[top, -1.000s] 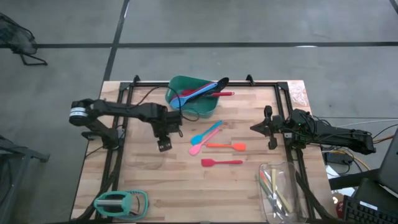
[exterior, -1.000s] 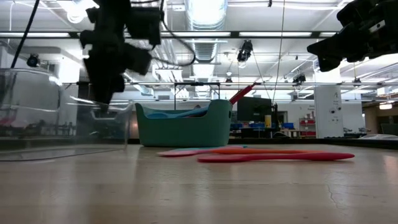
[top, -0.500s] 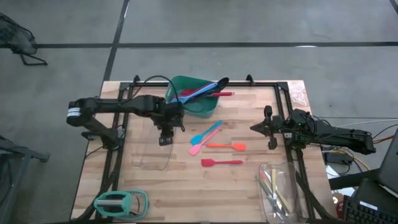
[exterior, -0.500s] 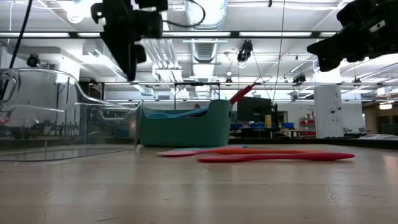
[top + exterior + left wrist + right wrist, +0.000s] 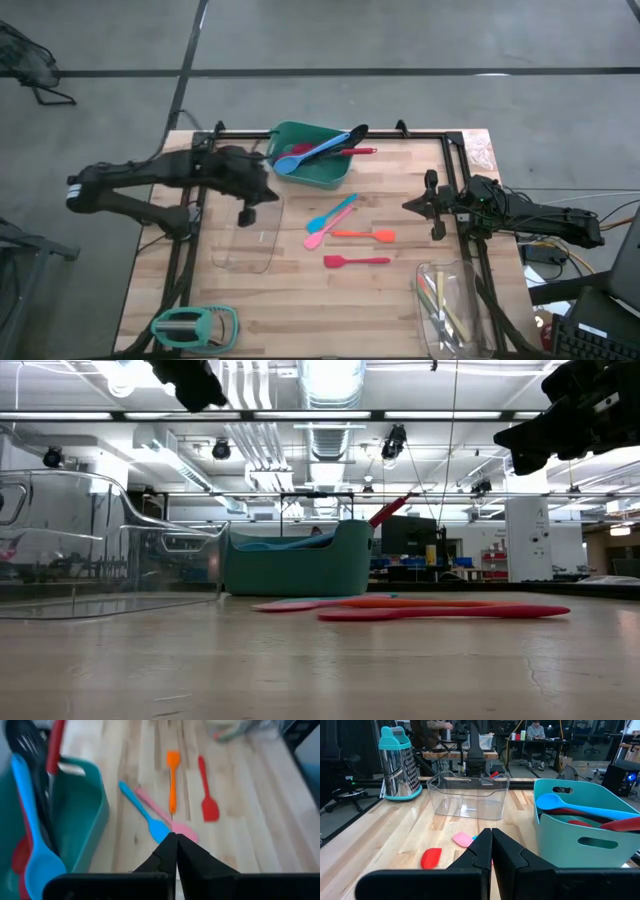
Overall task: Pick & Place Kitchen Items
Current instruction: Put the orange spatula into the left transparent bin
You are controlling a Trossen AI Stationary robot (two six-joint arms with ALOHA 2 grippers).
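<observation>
The left gripper hangs above the wooden table, just beside the green plastic tub, with its 2 fingers pressed together and holding nothing. The right gripper waits well to the other side of that tub, also closed and empty.

4 slim utensils lie loose on the wood just in front of the tub: a blue spoon, a pink spoon, an orange spatula and a red spatula. A long black slotted spoon, a larger light-blue spoon and a red-handled utensil already rest in the tub.

The likely trouble is the blue and pink spoons: they lie touching, bowls together, so a pinch on one may drag or lift the other. The thin handles sit flat on the wood, so closed fingers descending would only push them aside. A clear glass tray sits directly under the left gripper, beside the tub, and a careless sweep could knock it.
</observation>
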